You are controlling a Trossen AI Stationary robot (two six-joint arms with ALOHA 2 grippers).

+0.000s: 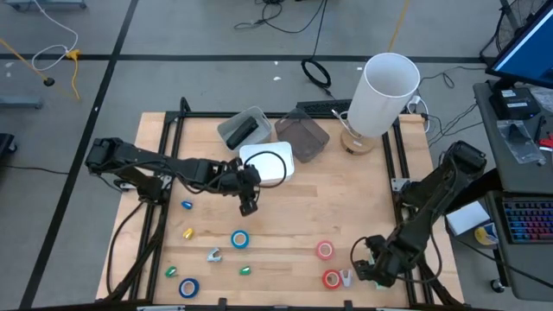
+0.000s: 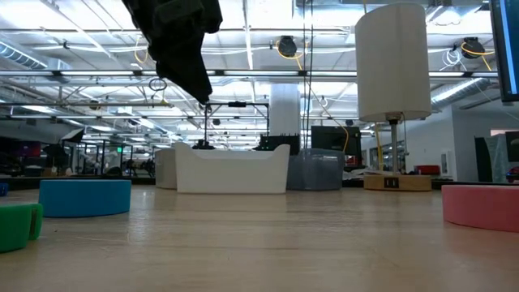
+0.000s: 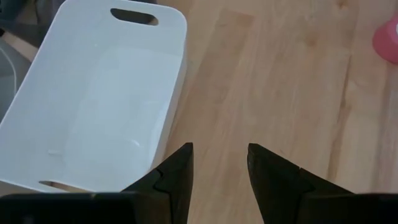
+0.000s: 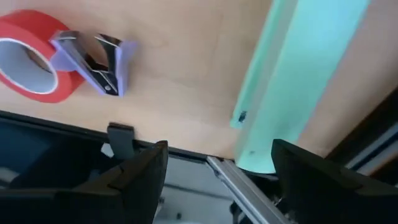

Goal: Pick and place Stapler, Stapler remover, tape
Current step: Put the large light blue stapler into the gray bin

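Two blue tape rolls [image 1: 239, 239] [image 1: 188, 288], a pink roll [image 1: 324, 250] and a red roll [image 1: 332, 278] lie flat on the wooden table. A pale lilac stapler remover [image 4: 96, 59] lies against the red roll [image 4: 31, 56]. A dark stapler [image 1: 244, 130] lies in the grey bin [image 1: 232, 131]. My left gripper [image 1: 249, 207] hangs open and empty above the table beside the white bin [image 3: 93, 106]. My right gripper [image 1: 363, 266] is open and empty near the table's front right, just right of the remover.
A dark clear bin [image 1: 302, 138] and a white lamp [image 1: 384, 91] stand at the back. Small yellow [image 1: 188, 232], green [image 1: 244, 269] and blue [image 1: 187, 205] lumps and a silver piece [image 1: 213, 255] lie at the front left. A green stapler lies by the front edge.
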